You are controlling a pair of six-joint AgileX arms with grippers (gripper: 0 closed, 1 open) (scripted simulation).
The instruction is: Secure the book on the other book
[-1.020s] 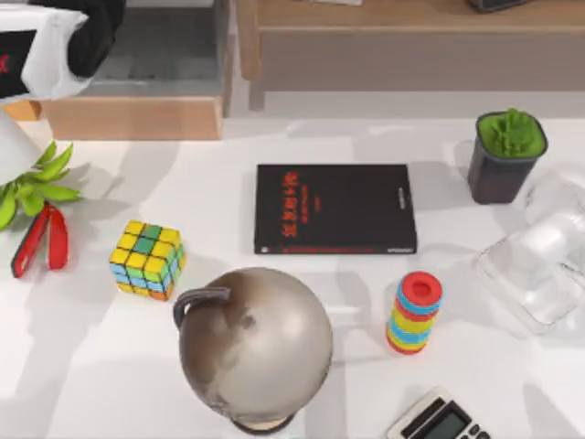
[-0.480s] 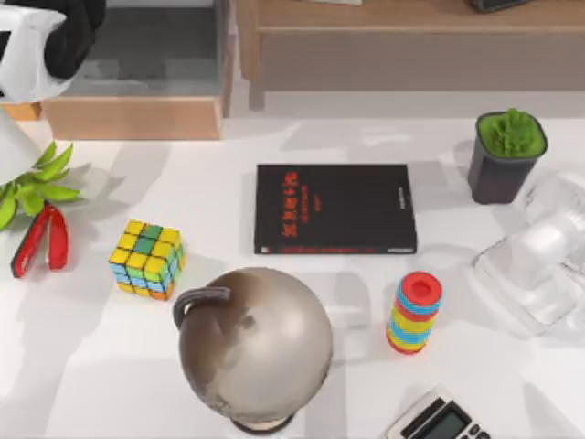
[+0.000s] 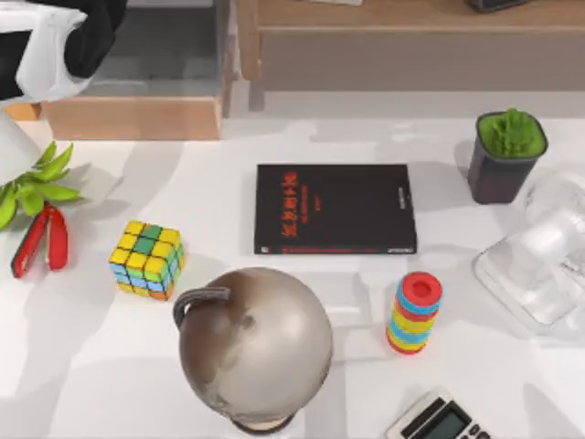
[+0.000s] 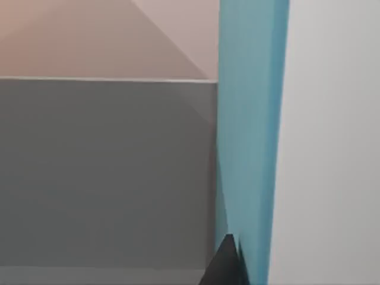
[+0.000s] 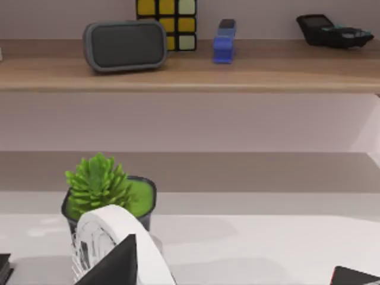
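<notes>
The book (image 4: 249, 136) is plain teal-blue; the other book (image 3: 335, 208) is black with red lettering.

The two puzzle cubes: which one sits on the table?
The multicoloured puzzle cube beside the globe on the white table. The other cube stands up on the wooden shelf, behind a grey speaker.

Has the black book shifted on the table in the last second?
No. The black book lies in the same place in the top view, its edges keeping the same offset from the potted plant and the globe.
</notes>
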